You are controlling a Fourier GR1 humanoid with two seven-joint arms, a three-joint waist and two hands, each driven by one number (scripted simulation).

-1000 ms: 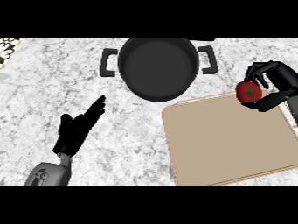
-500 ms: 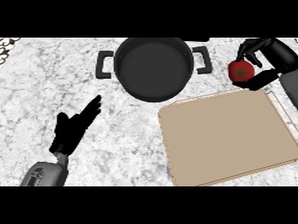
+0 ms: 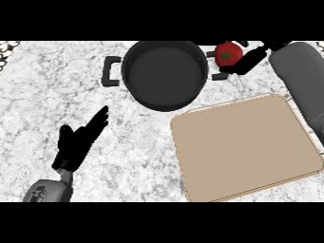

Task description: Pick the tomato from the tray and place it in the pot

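Now the tomato sits at the upper right of the frame, pinched in the curled fingers of the right hand, just right of the pot rim. The pot's hollow lies to its left. The tray is lower right; the left hand rests open, lower left.

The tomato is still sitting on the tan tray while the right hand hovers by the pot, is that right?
Not quite. The head view shows the tomato off the tan tray, held in the right hand beside the pot, near its right handle. The tray holds nothing.
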